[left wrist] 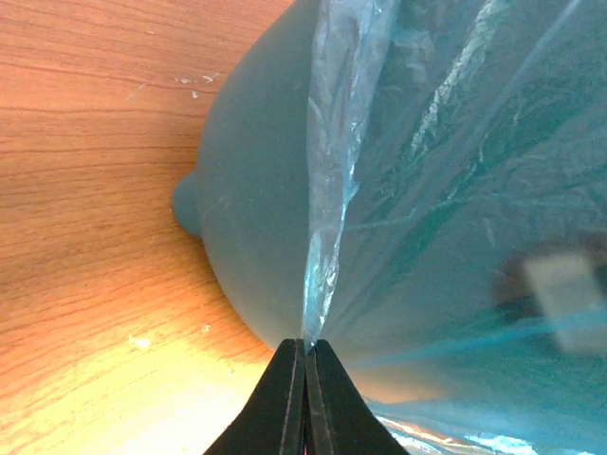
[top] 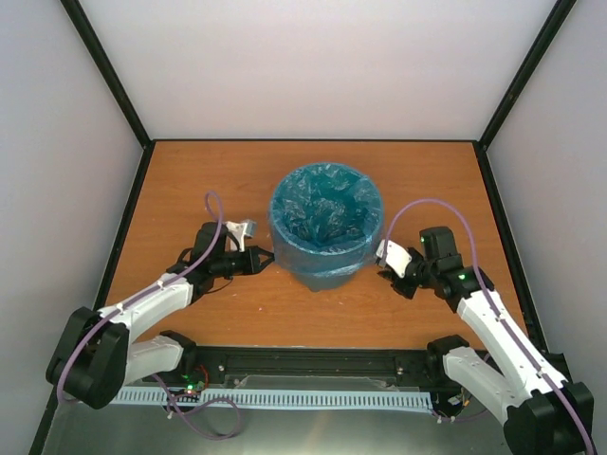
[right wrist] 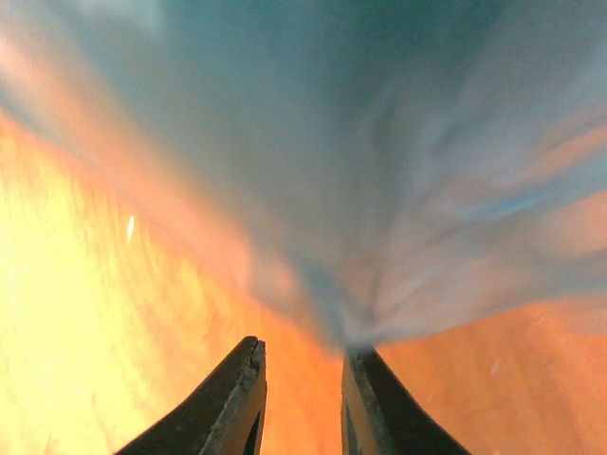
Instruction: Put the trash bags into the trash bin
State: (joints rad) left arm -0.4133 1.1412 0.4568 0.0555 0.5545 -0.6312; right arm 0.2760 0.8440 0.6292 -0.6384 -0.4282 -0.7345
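Note:
The dark teal trash bin [top: 327, 278] stands mid-table. The light-blue trash bag [top: 325, 210] lines its inside and folds over the rim down its sides. My left gripper [top: 265, 258] is at the bin's left side, shut on a pinched fold of the bag [left wrist: 330, 199] against the bin wall [left wrist: 251, 218]; its tips [left wrist: 305, 345] are pressed together. My right gripper [top: 385, 264] is at the bin's right side. In the right wrist view it [right wrist: 302, 356] is open, with blurred bag film [right wrist: 398, 190] reaching the tip of one finger [right wrist: 360, 365], not clamped.
The orange wooden table [top: 209, 180] is enclosed by white walls with black frame posts. A black rail [top: 313, 360] runs along the near edge between the arm bases. Purple cables loop off both arms.

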